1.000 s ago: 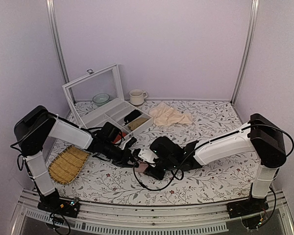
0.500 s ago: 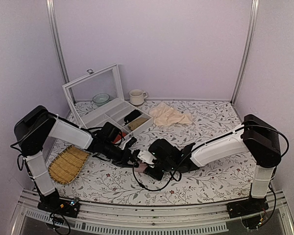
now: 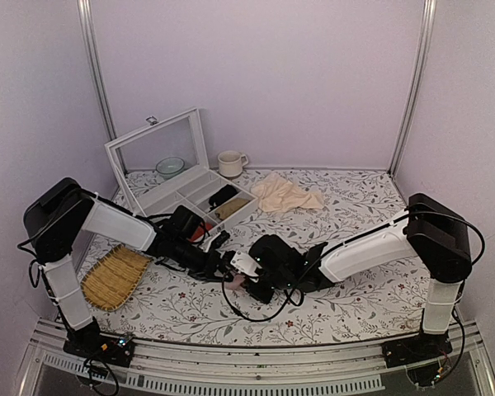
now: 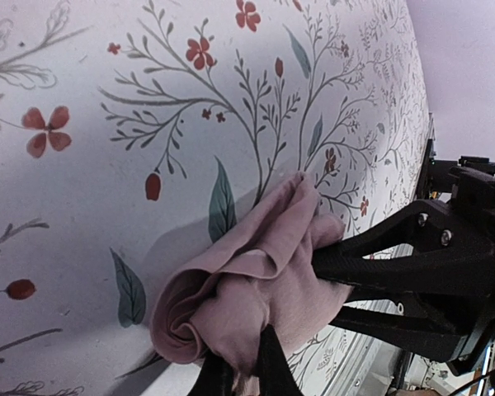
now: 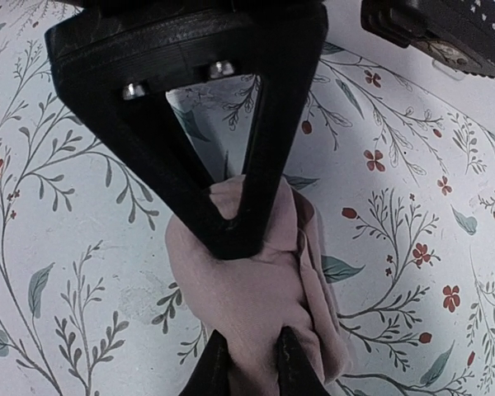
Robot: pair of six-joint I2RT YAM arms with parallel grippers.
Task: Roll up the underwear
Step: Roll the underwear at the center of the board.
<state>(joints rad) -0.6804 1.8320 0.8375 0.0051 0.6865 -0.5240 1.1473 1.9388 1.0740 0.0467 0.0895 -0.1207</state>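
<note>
arms: left arm and right arm had white shells on the long links and bulky black joints | cables: thin, black, in loose loops near the wrists | left gripper: matt black, each finger a hollow triangle frame with silver screws | bases: black and boxy

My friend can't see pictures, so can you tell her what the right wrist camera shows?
A scrunched roll of dusty-pink underwear lies on a flowery tablecloth. The right arm's jaws pinch it from the bottom edge, and the left arm's black jaws grip it from the top.
</note>
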